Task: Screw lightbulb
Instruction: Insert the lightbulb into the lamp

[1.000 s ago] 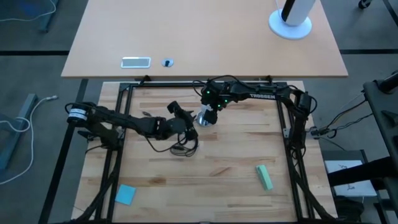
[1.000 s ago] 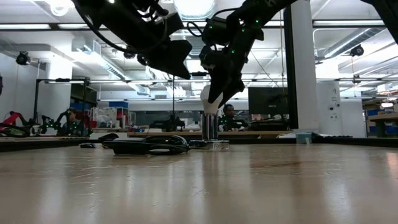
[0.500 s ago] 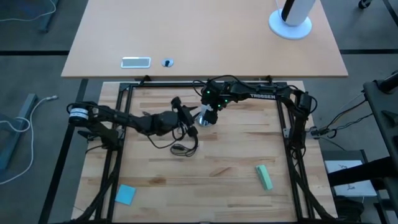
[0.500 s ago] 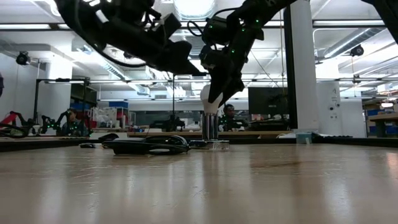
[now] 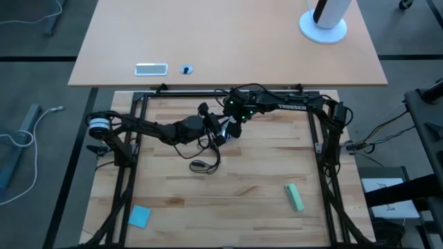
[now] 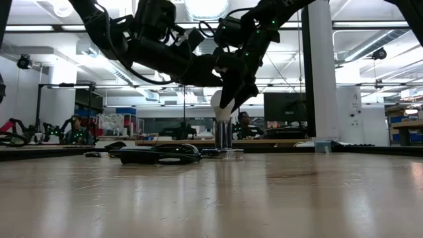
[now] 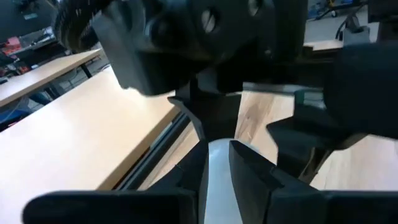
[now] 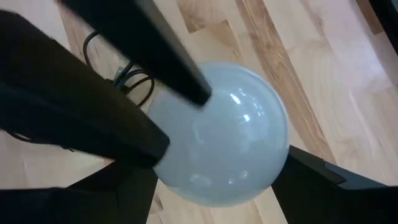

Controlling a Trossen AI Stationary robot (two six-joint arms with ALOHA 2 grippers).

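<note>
On the wooden desk the lightbulb stands upright — right hand clamped on it from above; left hand beside, seemingly parted.

**Two dark arms, wired and lit**

Both arms are matte black, built of slim jointed links. The right arm carries white lettering along one link, small green lights by its wrist and loose black cables. The left arm shows a white-and-silver ring at its shoulder; round screw heads show on the right arm's wrist housing.
</note>
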